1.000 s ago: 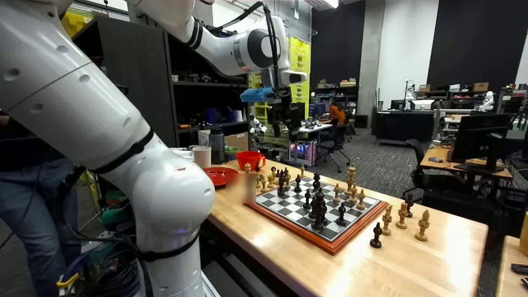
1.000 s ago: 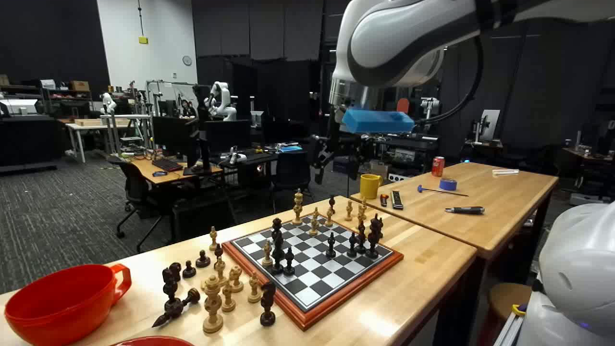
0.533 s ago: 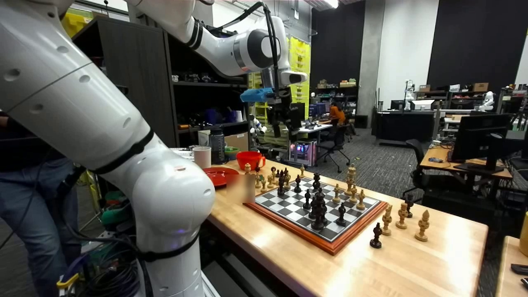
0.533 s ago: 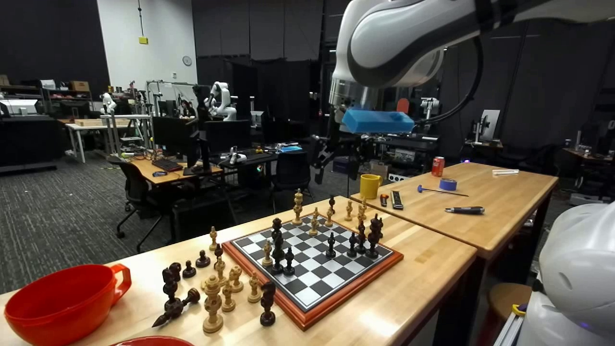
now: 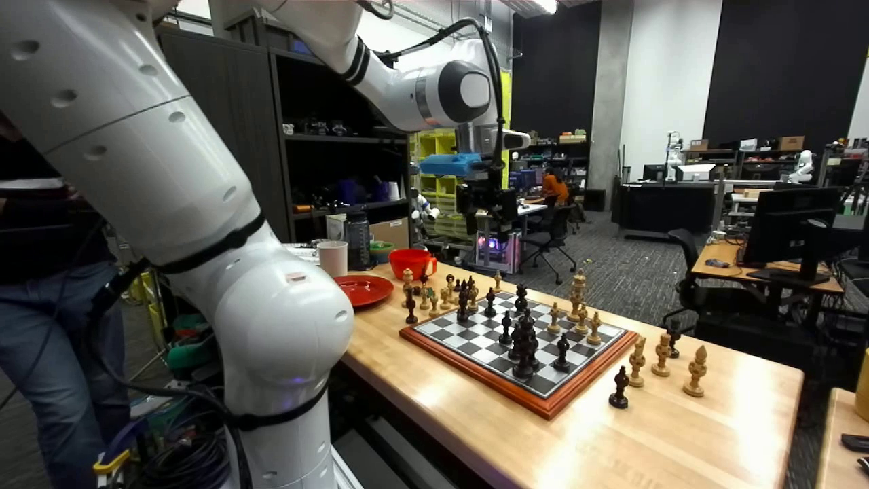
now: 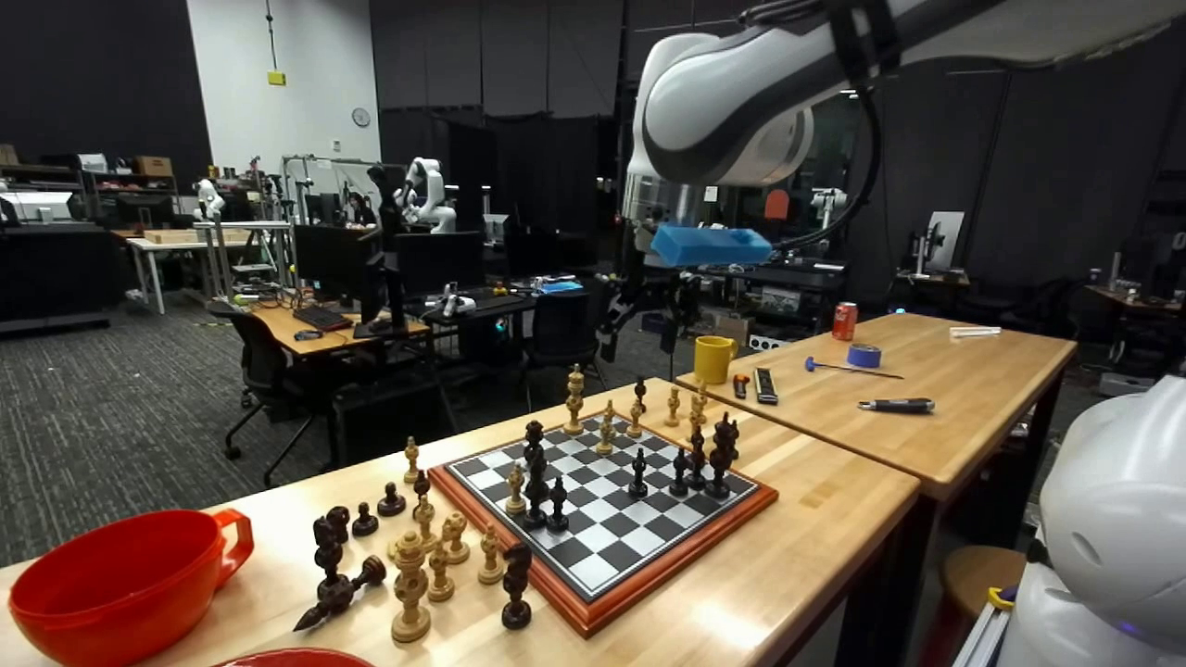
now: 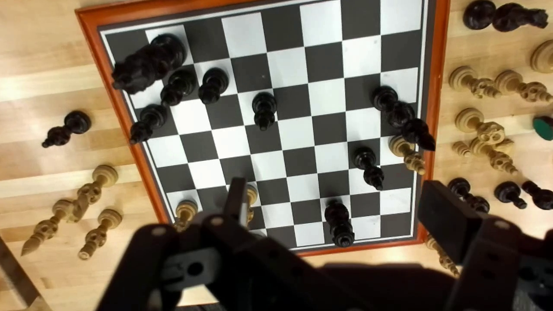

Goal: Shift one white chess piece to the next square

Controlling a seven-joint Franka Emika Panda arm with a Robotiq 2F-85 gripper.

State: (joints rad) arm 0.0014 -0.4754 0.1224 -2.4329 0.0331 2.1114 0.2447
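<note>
The gripper (image 7: 337,206) hangs above the chessboard (image 6: 598,509) — fingers (image 7: 448,218) spread wide — where pale pieces (image 6: 605,435) and dark pieces (image 6: 638,476) stand.

Wrist view: a white chess piece (image 7: 252,197) is mostly hidden behind the gripper (image 7: 339,198); type undetermined. A green disc (image 7: 543,128) is cut off at the right edge; unidentified. In an exterior view, a red plate (image 6: 295,659) is cut off at the near edge. In an exterior view, a person (image 5: 58,326) is cut off at left and partly covered by the robot arm (image 5: 271,299)
</note>
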